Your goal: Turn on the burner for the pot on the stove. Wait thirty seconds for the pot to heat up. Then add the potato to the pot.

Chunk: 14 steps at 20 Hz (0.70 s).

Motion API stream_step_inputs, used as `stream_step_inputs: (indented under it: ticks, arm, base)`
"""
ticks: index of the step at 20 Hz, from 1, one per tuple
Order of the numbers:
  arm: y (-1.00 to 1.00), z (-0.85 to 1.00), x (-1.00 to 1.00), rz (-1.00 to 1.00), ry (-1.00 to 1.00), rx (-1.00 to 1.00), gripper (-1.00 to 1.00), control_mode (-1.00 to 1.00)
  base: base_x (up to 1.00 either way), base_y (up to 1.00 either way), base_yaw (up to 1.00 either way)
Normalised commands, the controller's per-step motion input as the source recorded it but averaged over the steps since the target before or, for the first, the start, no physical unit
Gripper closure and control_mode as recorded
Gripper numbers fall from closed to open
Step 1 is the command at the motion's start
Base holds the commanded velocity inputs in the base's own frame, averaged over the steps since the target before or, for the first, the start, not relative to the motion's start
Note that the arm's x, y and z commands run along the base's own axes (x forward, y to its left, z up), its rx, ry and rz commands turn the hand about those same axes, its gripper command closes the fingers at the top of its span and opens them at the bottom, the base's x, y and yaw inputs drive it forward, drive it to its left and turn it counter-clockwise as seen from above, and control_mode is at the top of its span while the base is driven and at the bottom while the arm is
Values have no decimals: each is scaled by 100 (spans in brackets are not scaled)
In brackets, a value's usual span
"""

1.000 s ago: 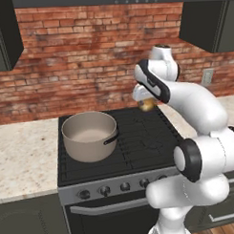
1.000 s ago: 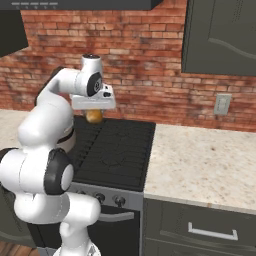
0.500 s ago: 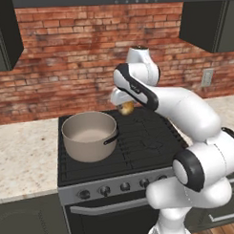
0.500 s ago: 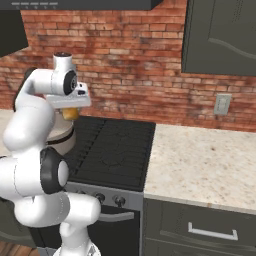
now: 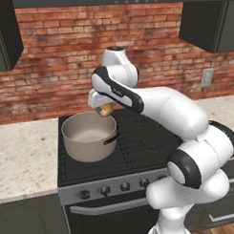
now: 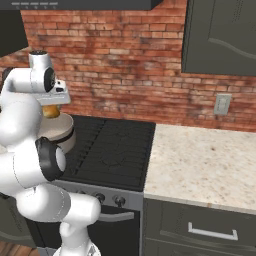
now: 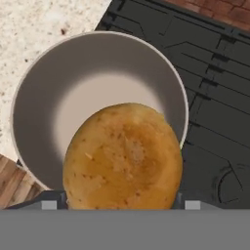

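Change: over the last second the white arm is swinging leftward across the black gas stove point(image 5: 138, 137) with its iron grates, carrying the small golden-brown potato point(image 5: 106, 109) from above the right-hand burners to the rim of the pot.
Hand: the hand point(image 5: 105, 109) is clamping the potato between its fingers, the jaws spread wide around it; in the hand view the fingertips are showing on either side of the potato point(image 7: 123, 157).
Potato: it is hanging in the air above the far right edge of the wide, round, grey-beige metal saucepan point(image 5: 89, 136), clear of the metal and not yet inside.
Pot: it is sitting on the front left burner, empty, with its pale bottom point(image 7: 97, 97) showing past the potato in the hand view.
Meaning for the task: the last step is under way; judging by the hand view, the potato is lining up over the pot's opening, so a release should land it inside, though a little more travel toward the centre would be safer.
Hidden: the arm's own body is blocking most of the pot point(image 6: 64, 131) in the right base view, but the potato point(image 6: 51, 111) is a clear lump under the hand there.
Hard to make out: the round dark knobs point(image 5: 104, 190) are too small to read, so the burner is possibly lit, but no flame is showing.
Table: the speckled stone table point(image 6: 210, 165) right of the stove is carrying nothing for this job.
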Motion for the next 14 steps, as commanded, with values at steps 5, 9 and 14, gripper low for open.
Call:
stream_step_inputs:
  ticks: [5,9,14]
  arm:
    - [49,-18,0,1,-4,0,100,-100]
    - [45,-36,0,0,-1,0,100,-100]
    - [23,-19,0,0,0,0,100,-100]
  base:
    - [0,0,0]
    - [0,0,0]
    - [0,0,0]
